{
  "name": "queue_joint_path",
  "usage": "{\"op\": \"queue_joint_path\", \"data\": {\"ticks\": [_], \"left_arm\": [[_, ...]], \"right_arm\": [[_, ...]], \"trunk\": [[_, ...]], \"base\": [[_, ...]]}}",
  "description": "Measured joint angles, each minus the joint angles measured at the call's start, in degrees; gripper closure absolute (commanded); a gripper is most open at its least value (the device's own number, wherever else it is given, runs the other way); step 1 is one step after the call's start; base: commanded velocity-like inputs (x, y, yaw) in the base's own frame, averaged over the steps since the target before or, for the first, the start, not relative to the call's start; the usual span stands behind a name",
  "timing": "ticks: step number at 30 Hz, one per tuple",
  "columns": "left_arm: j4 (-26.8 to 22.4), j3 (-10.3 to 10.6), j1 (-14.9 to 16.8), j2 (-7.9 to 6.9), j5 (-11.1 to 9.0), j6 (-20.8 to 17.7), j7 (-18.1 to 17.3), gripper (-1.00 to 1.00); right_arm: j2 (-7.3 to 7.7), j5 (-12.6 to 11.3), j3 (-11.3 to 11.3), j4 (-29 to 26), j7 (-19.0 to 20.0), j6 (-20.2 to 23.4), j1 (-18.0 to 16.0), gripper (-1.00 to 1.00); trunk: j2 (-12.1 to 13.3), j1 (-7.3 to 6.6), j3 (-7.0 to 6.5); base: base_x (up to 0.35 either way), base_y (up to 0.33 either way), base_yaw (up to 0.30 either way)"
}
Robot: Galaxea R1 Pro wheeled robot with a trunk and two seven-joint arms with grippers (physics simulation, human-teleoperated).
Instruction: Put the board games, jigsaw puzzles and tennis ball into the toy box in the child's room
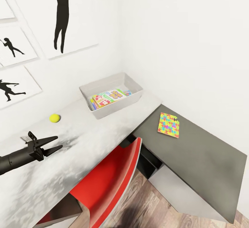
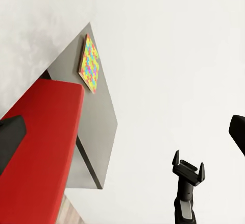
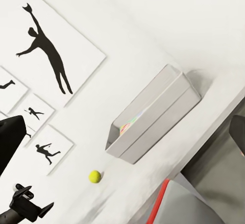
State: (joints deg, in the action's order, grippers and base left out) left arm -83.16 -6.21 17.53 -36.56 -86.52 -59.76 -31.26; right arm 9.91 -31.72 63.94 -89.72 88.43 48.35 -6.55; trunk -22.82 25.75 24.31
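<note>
The pale grey toy box (image 1: 133, 98) stands on the mottled table (image 1: 86, 134) against the wall, also seen in the right wrist view as the toy box (image 3: 153, 114). Inside lies a SKIP-BO board game (image 1: 110, 97) with other colourful box edges beside it. The yellow tennis ball (image 1: 54, 117) rests on the table left of the box, tennis ball (image 3: 94, 176). A jigsaw puzzle (image 1: 168, 124) lies flat on the dark grey side surface, jigsaw puzzle (image 2: 90, 63). My left gripper (image 1: 59, 142) hovers open and empty near the ball. My right gripper (image 3: 122, 137) is open and empty.
A red chair (image 1: 110, 172) is tucked under the table's front edge. The dark grey surface (image 1: 204, 155) extends right along the white wall. Black silhouette pictures (image 1: 60, 13) hang above the table. Wood plank floor (image 1: 152, 207) lies below.
</note>
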Motion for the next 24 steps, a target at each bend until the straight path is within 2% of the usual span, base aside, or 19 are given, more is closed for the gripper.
{"op": "queue_joint_path", "data": {"ticks": [10, 24], "left_arm": [[0.0, 0.0, 0.0, -0.02, 0.0, 0.0, 0.0, -1.0], [0.0, 0.0, 0.0, -0.07, 0.0, 0.0, 0.0, -1.0]], "right_arm": [[-0.23, 0.0, 0.0, 0.0, 0.0, 0.0, 0.0, -1.0], [-0.34, -0.4, 0.1, 0.0, 0.1, -1.0, 0.0, -1.0]], "trunk": [[0.0, 0.0, -0.09], [0.0, 0.0, -1.29]], "base": [[0.0, 0.0, 0.0], [0.0, 0.0, 0.0]]}}
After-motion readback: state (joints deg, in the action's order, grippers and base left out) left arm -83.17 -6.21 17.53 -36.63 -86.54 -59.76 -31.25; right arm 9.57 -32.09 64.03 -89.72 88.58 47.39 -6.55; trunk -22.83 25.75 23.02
